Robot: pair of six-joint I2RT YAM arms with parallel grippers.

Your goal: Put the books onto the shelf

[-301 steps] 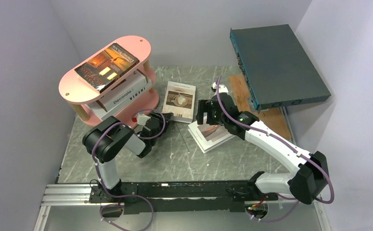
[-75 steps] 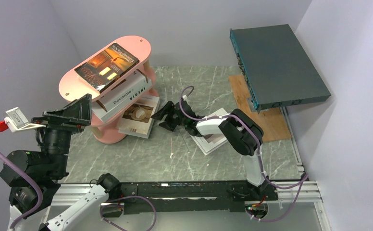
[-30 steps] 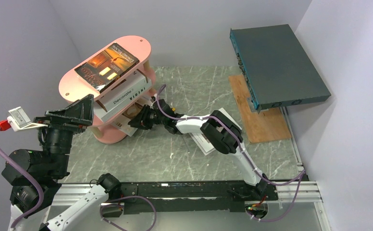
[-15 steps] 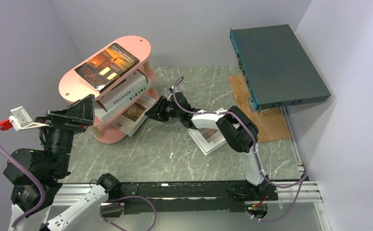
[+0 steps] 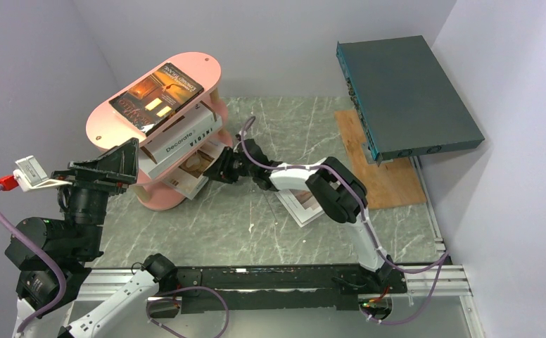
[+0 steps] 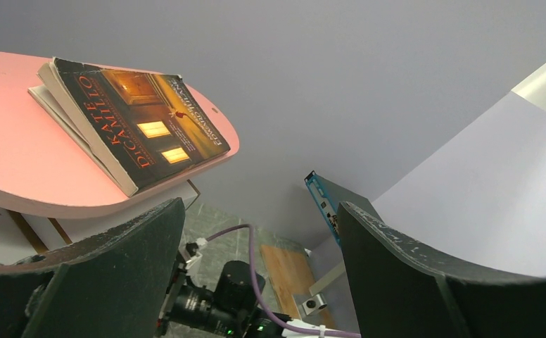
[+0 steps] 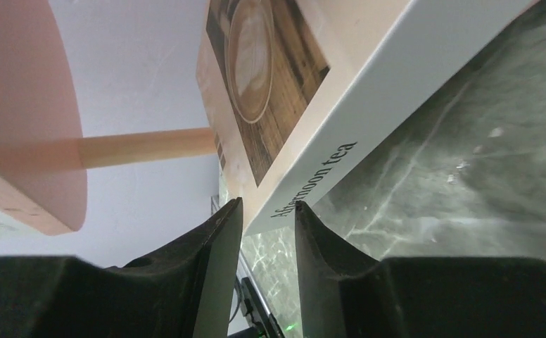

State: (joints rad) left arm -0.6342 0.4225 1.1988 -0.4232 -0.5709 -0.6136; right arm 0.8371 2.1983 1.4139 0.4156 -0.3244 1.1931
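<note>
Where the salmon-pink shelf (image 5: 108,123) stands at the far left of the table (image 5: 256,232), three flat oval tiers can be made out, joined by round posts (image 7: 143,146) of pale wood. The table is of grey-green stone veined in white.

Four books are found on the shelf, two of them stacked on the middle tier. On the top tier a glossy dark book (image 5: 159,95) with an orange-brown cover is laid flat. Its long axis is set along the oval, from near left to far right. On the middle tier a white book (image 5: 183,136) lettered "Decorate" is laid on the same diagonal, its spine turned toward the arms. At the bottom tier a white paperback (image 7: 284,105) lettered "Afternoon tea", with a cup pictured on its cover, is only partly lodged, and its outer end juts past the rim toward the right arm. A small stack (image 5: 300,205) of white books is seen on the table under the right forearm; its number cannot be counted.

The right hand (image 7: 269,205) is held at the jutting corner of that paperback, its two fingers narrowly apart with the spine's corner at the gap. Whether the corner is pinched cannot be told. The left hand (image 6: 259,211) is raised beside the shelf, its fingers spread wide with nothing between them.

One flat teal box (image 5: 407,91) is seen at the far right, above one brown wooden board (image 5: 383,176).
</note>
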